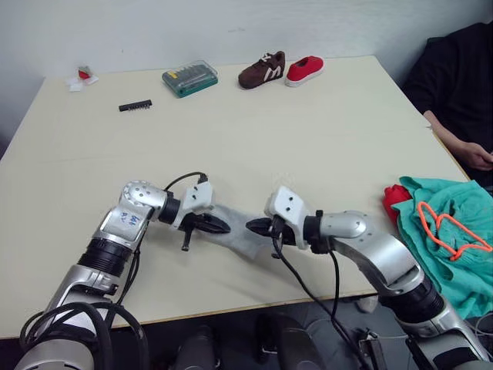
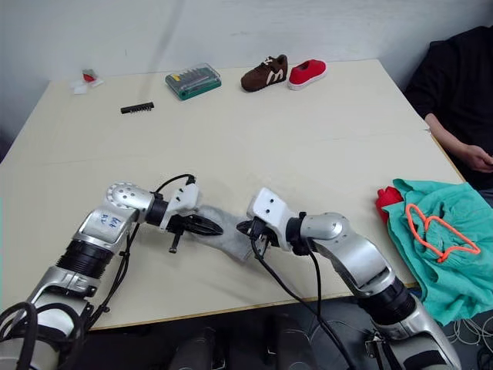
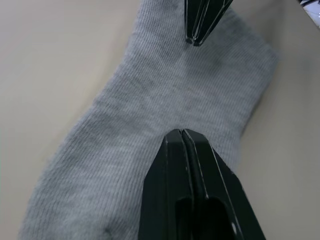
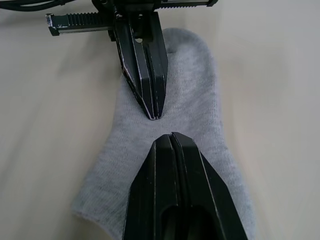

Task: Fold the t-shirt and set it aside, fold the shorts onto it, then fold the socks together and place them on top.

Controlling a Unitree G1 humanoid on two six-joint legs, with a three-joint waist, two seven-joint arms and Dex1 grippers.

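While flat, socks [image 1: 240, 231] lie lengthwise between both grippers' tips

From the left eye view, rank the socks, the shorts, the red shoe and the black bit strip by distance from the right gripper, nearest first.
1. The socks: right at the right gripper, between both arms.
2. The shorts: heaped at the table's right edge.
3. The red shoe and the black bit strip: far side, right and left; too close to call.
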